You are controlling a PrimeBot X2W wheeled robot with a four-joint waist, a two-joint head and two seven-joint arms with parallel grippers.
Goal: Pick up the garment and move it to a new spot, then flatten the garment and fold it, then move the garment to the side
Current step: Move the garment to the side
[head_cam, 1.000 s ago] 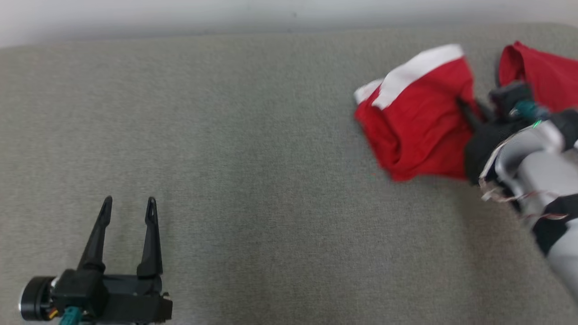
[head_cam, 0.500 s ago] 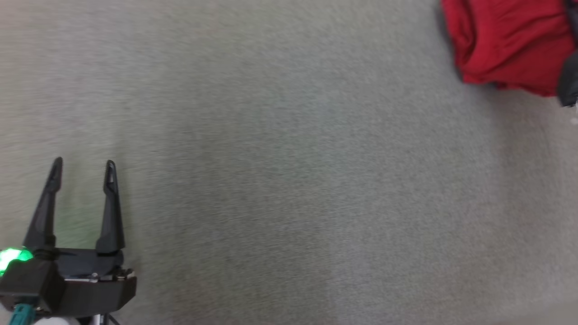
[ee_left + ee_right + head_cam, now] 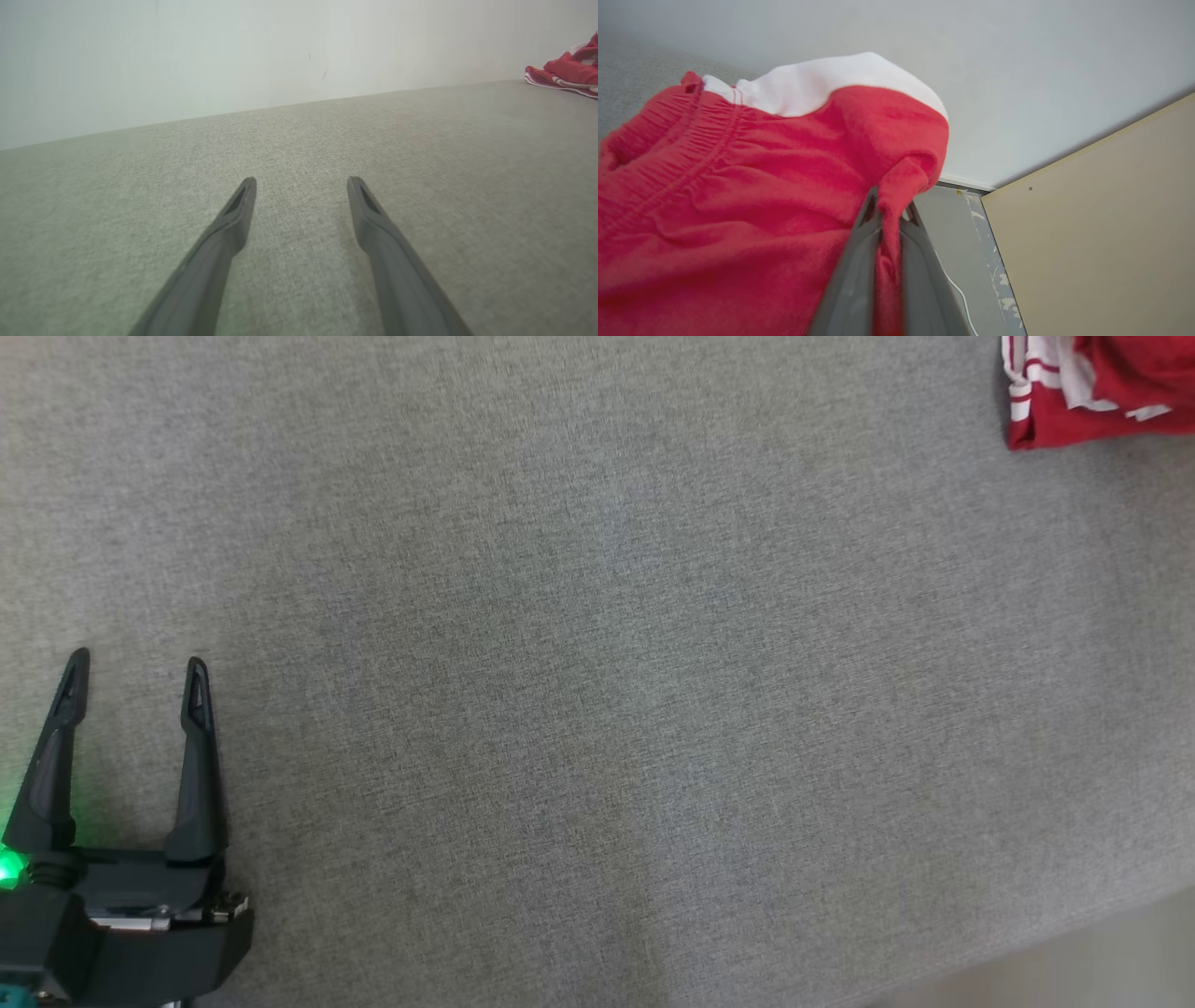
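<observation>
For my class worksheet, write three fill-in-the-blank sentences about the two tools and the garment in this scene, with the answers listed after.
1. The left tool has its jaws ____.
2. The right tool is shut on a fold of the ____ garment.
3. The garment's contrasting band is coloured ____.
Answers: open; red; white.

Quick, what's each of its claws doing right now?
Left gripper: open, holding nothing.
Right gripper: shut on the red garment.

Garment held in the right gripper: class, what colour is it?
The garment is red with a white band, shown best in the right wrist view.
</observation>
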